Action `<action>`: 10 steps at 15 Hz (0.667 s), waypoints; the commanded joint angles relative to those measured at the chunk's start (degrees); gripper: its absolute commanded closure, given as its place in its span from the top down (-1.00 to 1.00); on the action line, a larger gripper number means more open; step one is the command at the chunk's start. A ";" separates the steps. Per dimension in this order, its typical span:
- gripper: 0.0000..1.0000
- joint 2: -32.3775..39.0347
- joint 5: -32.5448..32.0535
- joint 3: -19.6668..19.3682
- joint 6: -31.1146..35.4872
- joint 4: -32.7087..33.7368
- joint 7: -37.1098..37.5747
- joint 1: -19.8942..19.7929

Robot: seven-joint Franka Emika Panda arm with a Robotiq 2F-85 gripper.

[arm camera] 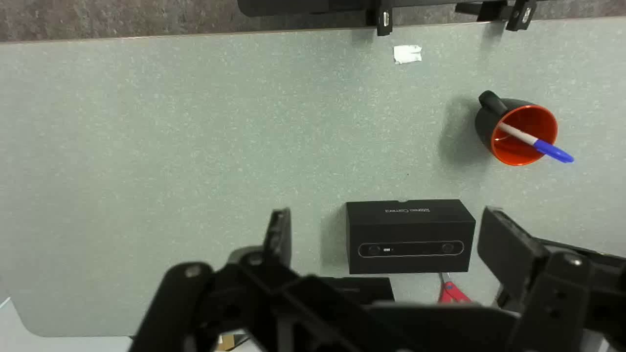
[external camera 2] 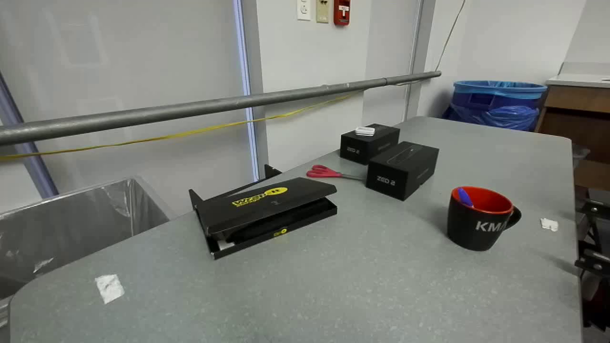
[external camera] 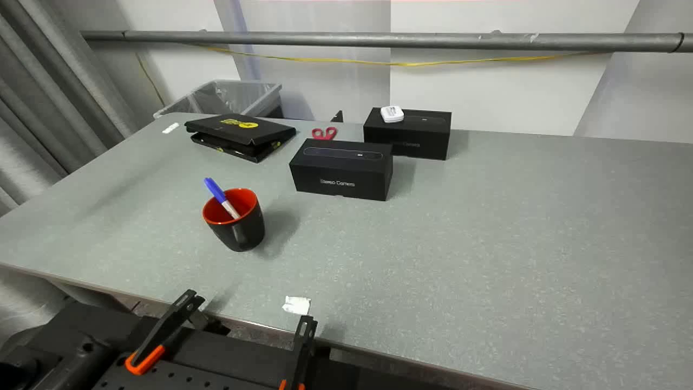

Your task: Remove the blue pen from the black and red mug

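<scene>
The black and red mug stands upright on the grey table, in both exterior views (external camera: 241,234) (external camera 2: 469,228) and at upper right in the wrist view (arm camera: 535,120). The blue pen (external camera: 216,190) leans in the mug, with its blue cap end sticking out above the red rim. The pen also shows in the wrist view (arm camera: 538,143), and only its blue end shows in an exterior view (external camera 2: 464,196). My gripper (arm camera: 385,215) is open, with its fingers wide apart and nothing between them. It is above the table, apart from the mug and pen. Neither exterior view shows the gripper.
Two black camera boxes (external camera: 341,170) (external camera: 409,134) stand beyond the mug, one with a small white item (external camera: 392,114) on top. Red scissors (external camera 2: 324,171) and a flat black box (external camera 2: 267,209) lie nearby. A clear bin (external camera 2: 95,224) stands past the table edge.
</scene>
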 commanded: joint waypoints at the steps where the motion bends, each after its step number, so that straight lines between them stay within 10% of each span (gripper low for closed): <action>1: 1.00 0.02 -0.16 -0.21 -0.20 0.16 0.20 0.35; 10: 1.00 1.86 0.11 1.74 4.32 -2.66 0.25 2.92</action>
